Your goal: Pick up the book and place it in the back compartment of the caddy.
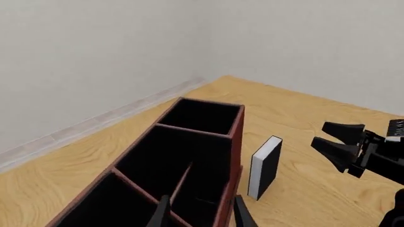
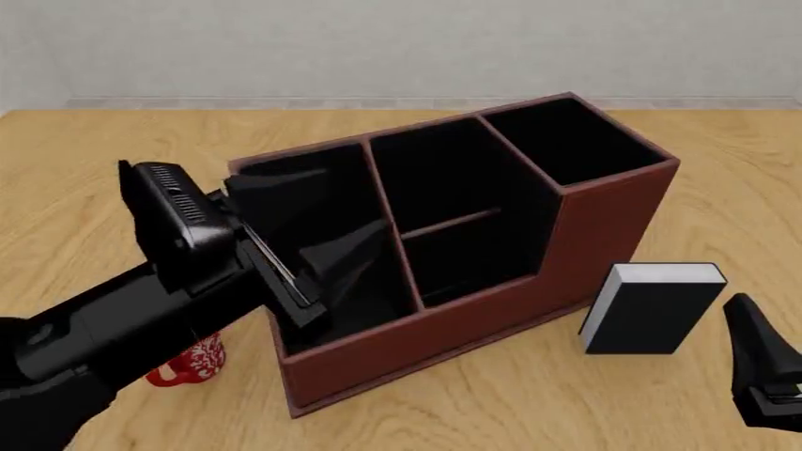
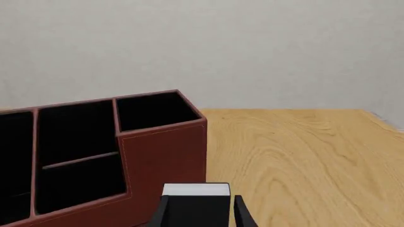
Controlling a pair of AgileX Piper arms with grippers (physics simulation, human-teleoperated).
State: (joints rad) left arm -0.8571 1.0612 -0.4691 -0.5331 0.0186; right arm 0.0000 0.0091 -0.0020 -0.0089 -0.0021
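The book [image 2: 651, 311], black with a white page edge, stands upright on the table just right of the reddish-brown caddy [image 2: 501, 310]. It also shows beside the caddy [image 1: 237, 142] as the book [image 1: 266, 166]. My right gripper [image 2: 764, 376] is open and sits a short way in front of the book, not touching it; in its wrist view the book [image 3: 196, 205] stands ahead between the fingertips. My left gripper [image 2: 319, 258] hangs open and empty over the caddy's wide end section. The back compartment [image 2: 470, 254] is the dark slot between the thin divider and the tall back wall.
A red-and-white mug [image 2: 188, 362] stands left of the caddy, mostly hidden by my left arm. The caddy's tall square end compartment [image 2: 570, 141] is the part nearest the book. Walls rise beyond the wooden table [image 2: 701, 141].
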